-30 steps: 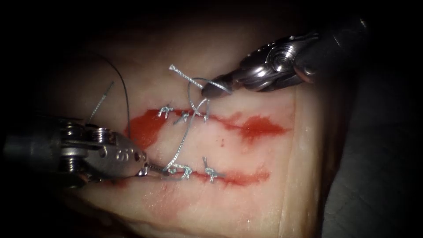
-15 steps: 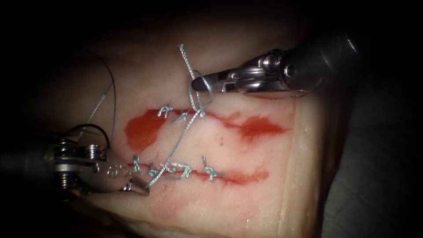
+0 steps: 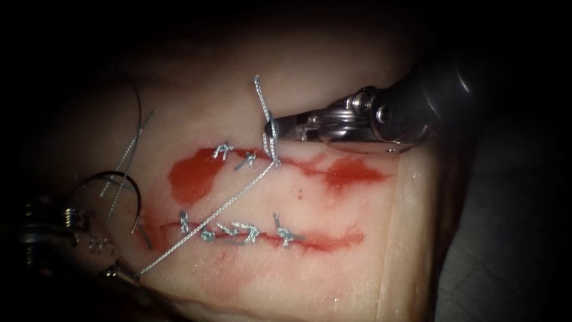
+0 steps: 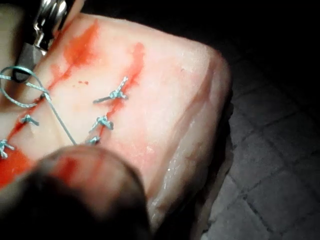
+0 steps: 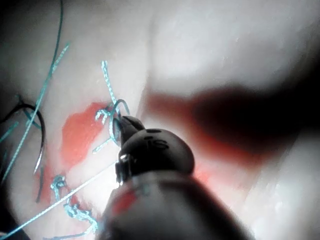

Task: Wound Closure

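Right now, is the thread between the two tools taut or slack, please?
Taut: the thread runs straight from the right tool across the tissue to the left tool.

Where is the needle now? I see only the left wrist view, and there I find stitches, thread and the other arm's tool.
Observer: The needle lies on the tissue near the left end of the cuts. Neither pincer holds it.
Operator: What does my left pincer hold, then?
Observer: The left pincer is shut on the thread. The thread runs taut from it across the lower cut up to the right pincer, which is shut on it just above the upper cut.
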Motion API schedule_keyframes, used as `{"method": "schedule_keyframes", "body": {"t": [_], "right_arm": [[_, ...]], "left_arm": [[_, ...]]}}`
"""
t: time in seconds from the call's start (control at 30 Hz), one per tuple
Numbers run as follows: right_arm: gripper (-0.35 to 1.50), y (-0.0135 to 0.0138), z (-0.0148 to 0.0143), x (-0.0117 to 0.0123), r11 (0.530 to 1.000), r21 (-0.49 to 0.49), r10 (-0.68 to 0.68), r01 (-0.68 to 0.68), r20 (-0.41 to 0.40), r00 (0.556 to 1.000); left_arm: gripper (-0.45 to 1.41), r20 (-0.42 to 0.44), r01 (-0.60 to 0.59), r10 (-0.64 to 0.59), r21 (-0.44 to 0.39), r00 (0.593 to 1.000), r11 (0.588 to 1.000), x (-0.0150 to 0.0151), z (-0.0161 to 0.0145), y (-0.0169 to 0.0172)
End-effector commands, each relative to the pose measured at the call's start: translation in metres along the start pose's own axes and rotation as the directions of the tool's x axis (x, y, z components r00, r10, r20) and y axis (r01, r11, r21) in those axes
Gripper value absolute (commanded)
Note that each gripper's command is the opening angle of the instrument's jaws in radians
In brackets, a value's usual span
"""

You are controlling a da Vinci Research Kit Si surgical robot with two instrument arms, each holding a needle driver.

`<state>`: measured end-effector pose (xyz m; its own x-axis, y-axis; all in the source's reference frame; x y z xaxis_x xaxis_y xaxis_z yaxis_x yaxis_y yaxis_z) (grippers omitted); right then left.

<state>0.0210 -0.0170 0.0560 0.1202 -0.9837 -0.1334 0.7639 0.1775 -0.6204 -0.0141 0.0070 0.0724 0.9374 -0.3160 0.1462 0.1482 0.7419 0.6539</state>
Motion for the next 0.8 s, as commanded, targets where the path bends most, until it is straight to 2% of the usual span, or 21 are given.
{"method": "schedule_keyframes", "body": {"t": [0.03,0.17,0.23,0.57,0.8], "right_arm": [[-0.35,0.0001,0.0008,0.0002,0.999,0.036,-0.004,0.004,-0.008,1.000],[-0.35,-0.0004,0.0005,0.0004,0.986,0.168,-0.005,0.008,-0.017,1.000],[-0.35,-0.0008,0.0002,0.0002,0.975,0.220,0.016,-0.022,0.029,0.999],[-0.35,-0.0020,0.0002,-0.0007,0.957,0.267,0.088,-0.112,0.100,0.991],[-0.35,-0.0028,0.0011,-0.0009,0.946,0.282,0.121,-0.158,0.142,0.982]], "left_arm": [[-0.45,0.000,0.003,-0.003,0.003,1.000,1.000,-0.0002,0.0003,0.0001],[-0.45,-0.015,0.013,-0.013,-0.001,1.000,1.000,0.0007,-0.0003,-0.0002],[-0.45,-0.048,0.030,-0.030,-0.010,0.998,0.999,0.0017,-0.0007,-0.0003],[-0.45,-0.148,0.108,-0.117,-0.063,0.982,0.992,0.0072,-0.0043,-0.0020],[-0.45,-0.195,0.107,-0.115,-0.050,0.974,0.993,0.0088,-0.0052,-0.0040]]}}
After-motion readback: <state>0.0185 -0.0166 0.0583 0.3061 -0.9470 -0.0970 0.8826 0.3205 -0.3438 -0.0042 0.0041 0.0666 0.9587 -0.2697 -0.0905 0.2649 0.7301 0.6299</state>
